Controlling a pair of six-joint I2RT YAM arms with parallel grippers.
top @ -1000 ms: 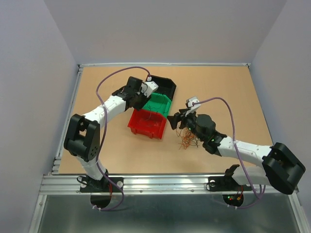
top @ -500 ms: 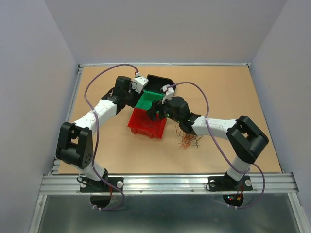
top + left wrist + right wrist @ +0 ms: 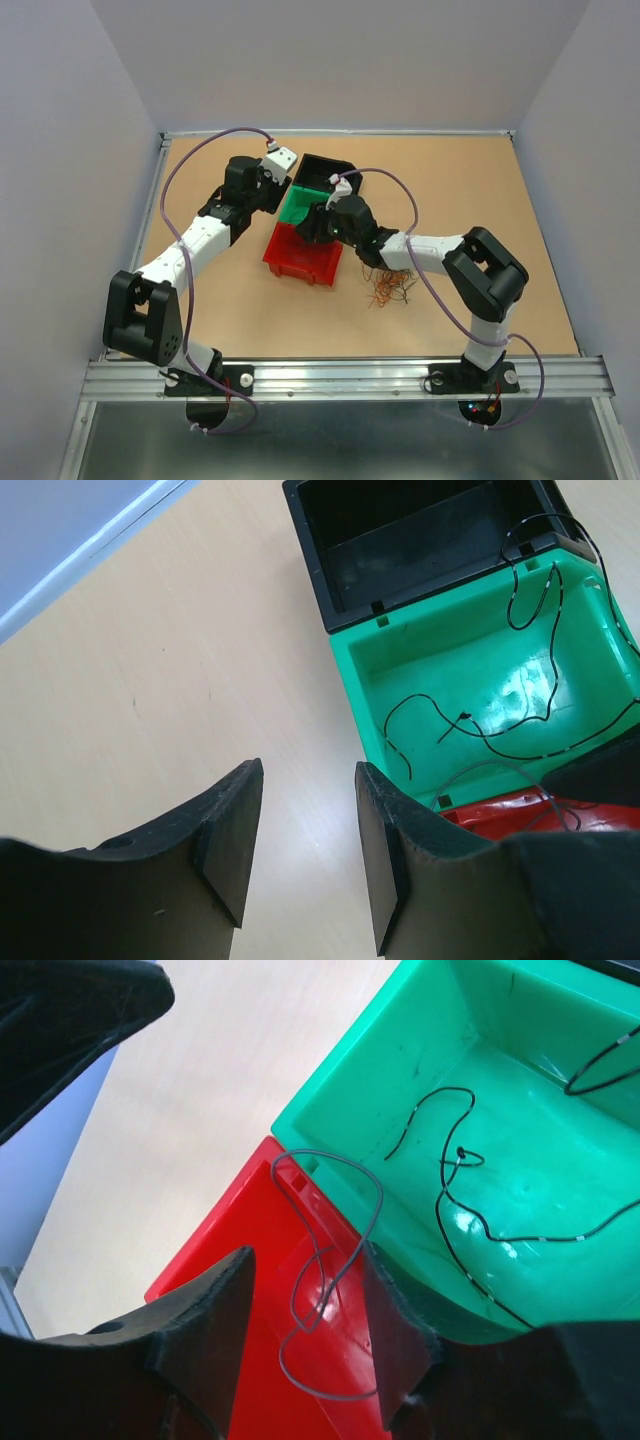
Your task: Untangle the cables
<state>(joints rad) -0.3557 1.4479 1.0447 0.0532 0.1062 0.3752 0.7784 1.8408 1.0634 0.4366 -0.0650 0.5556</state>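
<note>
The cables (image 3: 386,289) are a wiry reddish-brown and dark clump on the table, right of the red bin (image 3: 300,260). My right gripper (image 3: 312,228) is open over the border of the red bin (image 3: 250,1360) and the green bin (image 3: 520,1120). A thin grey wire (image 3: 378,1192) loops between its jaws (image 3: 305,1255), not clamped. Thin black wires (image 3: 530,725) lie in the green bin (image 3: 400,670). My left gripper (image 3: 272,197) is open and empty over bare table (image 3: 308,770), just left of the green bin.
A black bin (image 3: 330,172) stands behind the green one and looks empty in the left wrist view (image 3: 420,540). The three bins touch in a row. A metal rail (image 3: 340,375) runs along the table's near edge, and grey walls enclose the table.
My right gripper has swung left from the clump to above the red and green bins. My left gripper has risen beside the bins.
</note>
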